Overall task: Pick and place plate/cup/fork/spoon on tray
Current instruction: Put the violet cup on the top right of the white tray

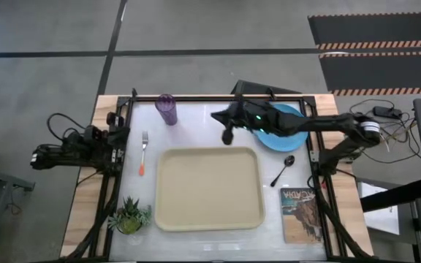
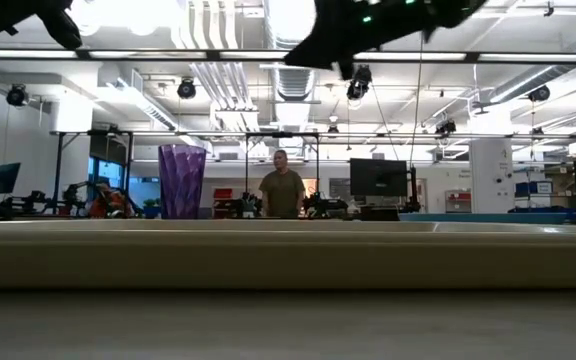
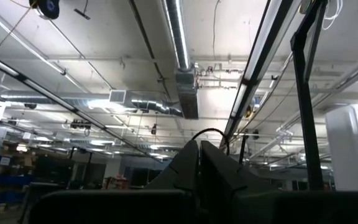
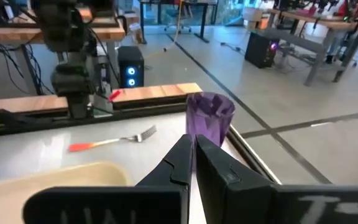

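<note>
The cream tray (image 1: 210,188) lies at the table's middle near side. The purple cup (image 1: 167,108) stands upright at the far left; it also shows in the right wrist view (image 4: 209,118). The orange-handled fork (image 1: 144,153) lies flat left of the tray. The light-blue plate (image 1: 287,135) lies at the far right, partly under my right arm. The dark spoon (image 1: 283,169) lies right of the tray. My right gripper (image 1: 218,117) is shut and empty, raised above the table beyond the tray's far rim, pointing toward the cup. My left gripper (image 3: 199,149) is shut and empty, parked at the table's left edge.
A printed book (image 1: 300,213) lies at the near right corner and a small potted plant (image 1: 130,215) at the near left. A dark frame (image 1: 218,98) runs along the table's edges. A person (image 2: 283,190) stands far off in the room.
</note>
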Robot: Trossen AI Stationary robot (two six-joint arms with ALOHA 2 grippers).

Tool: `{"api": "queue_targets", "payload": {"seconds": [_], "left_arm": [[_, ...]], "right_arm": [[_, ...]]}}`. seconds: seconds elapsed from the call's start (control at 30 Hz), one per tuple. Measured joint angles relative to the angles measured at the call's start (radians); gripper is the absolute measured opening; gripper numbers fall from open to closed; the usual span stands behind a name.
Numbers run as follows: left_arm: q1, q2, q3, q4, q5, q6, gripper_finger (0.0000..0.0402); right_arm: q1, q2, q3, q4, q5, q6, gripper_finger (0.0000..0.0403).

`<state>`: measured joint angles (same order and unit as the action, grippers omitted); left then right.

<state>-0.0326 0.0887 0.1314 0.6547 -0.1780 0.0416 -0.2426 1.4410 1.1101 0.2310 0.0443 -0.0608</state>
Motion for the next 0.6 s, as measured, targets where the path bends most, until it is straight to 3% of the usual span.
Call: {"api": "queue_targets", "payload": {"seconds": [0.27,0.47,0.6], "left_arm": [[0.0,0.0,0.0,0.016,-0.051,0.047,0.0],[0.0,0.0,-0.006,0.015,-0.216,0.143,0.0],[0.0,0.0,-0.007,0.016,-0.327,0.204,0.0]], "right_arm": [[-0.053,0.251,0.323,-0.171,-0.029,-0.076,0.0009],[-0.078,0.405,0.514,-0.261,-0.036,-0.142,0.0009],[-0.101,0.485,0.64,-0.291,-0.107,-0.151,0.0009]]}}
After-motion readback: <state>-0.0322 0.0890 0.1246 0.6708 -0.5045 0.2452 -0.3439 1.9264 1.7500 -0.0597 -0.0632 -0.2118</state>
